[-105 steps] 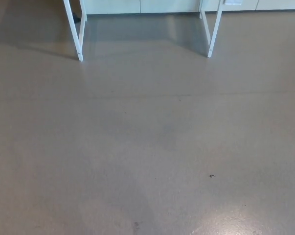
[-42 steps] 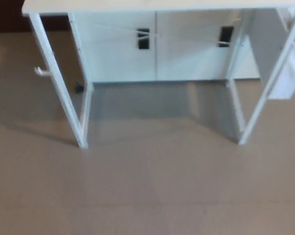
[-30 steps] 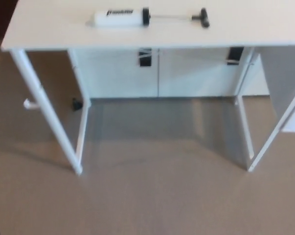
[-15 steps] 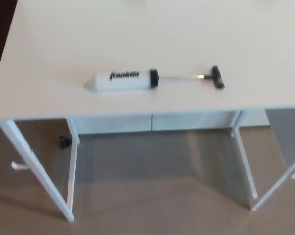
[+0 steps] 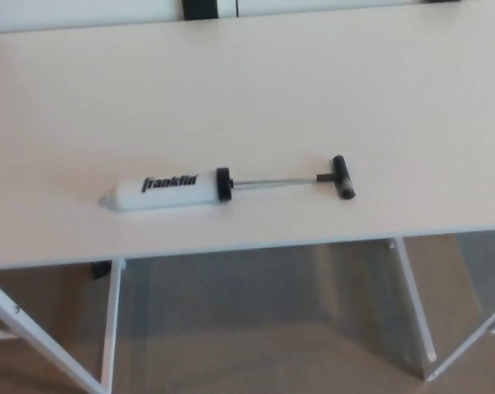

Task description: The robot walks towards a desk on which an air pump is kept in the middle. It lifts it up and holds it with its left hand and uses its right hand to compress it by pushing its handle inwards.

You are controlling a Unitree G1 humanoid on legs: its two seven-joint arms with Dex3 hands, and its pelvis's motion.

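Neither hand is showing (so grip state cannot be told). The air pump is lying near the bench front edge, long axis running left-right: barrel leftward, handle extended rightward, suiting the 2 assigned hands.

Items counted in the head view: one white table. One air pump lay on it, comprising one white barrel, one thin metal rod and one black T-handle. One printed black wordmark was on the barrel. Four white table legs were seen below the top.
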